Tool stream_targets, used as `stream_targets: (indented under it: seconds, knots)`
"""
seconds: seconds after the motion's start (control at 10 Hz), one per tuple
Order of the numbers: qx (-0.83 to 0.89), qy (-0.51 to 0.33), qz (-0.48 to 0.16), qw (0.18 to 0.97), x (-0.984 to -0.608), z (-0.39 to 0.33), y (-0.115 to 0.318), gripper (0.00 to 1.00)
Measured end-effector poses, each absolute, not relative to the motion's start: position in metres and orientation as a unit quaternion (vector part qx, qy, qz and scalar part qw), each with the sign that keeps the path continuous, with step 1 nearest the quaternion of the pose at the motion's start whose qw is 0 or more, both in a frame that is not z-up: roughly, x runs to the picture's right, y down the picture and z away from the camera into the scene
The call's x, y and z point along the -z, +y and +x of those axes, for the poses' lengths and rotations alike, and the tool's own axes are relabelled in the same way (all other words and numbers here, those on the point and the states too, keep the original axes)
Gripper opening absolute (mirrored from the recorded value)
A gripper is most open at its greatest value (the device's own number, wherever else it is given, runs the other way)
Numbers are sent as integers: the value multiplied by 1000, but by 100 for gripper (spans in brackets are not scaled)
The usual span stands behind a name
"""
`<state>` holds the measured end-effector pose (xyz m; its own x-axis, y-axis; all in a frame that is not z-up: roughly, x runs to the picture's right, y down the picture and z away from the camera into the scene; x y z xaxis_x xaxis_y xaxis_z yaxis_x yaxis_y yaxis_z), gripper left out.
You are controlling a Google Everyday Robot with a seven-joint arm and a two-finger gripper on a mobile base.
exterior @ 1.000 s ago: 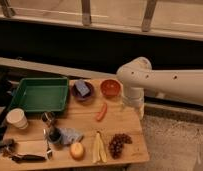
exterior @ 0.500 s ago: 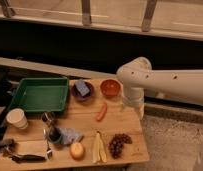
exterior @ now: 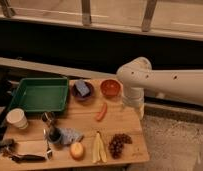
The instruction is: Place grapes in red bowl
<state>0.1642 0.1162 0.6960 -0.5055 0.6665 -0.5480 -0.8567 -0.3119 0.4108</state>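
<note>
The grapes (exterior: 119,143), a dark purple-maroon cluster, lie on the wooden table (exterior: 120,125) near its front right corner. The red bowl (exterior: 110,88) stands at the table's back right. My white arm reaches in from the right, and its bent elbow hangs over the table's right edge. The gripper (exterior: 133,104) is at the lower end of that arm, just right of the bowl and well behind the grapes. It holds nothing that I can see.
A dark bowl with a blue block (exterior: 82,90) stands left of the red bowl. A green tray (exterior: 39,94), a white cup (exterior: 17,119), a carrot (exterior: 101,112), a banana (exterior: 99,148), a yellow-orange fruit (exterior: 76,150) and a blue cloth (exterior: 69,135) are on the table.
</note>
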Motion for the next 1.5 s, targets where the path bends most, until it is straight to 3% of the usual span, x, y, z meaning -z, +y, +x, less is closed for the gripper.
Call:
stream_targets:
  seconds: [1.1, 1.5]
  knots:
    - [-798, 341, -139, 477, -696, 164, 117, 65]
    - [-795, 352, -200, 453, -694, 158, 168, 65]
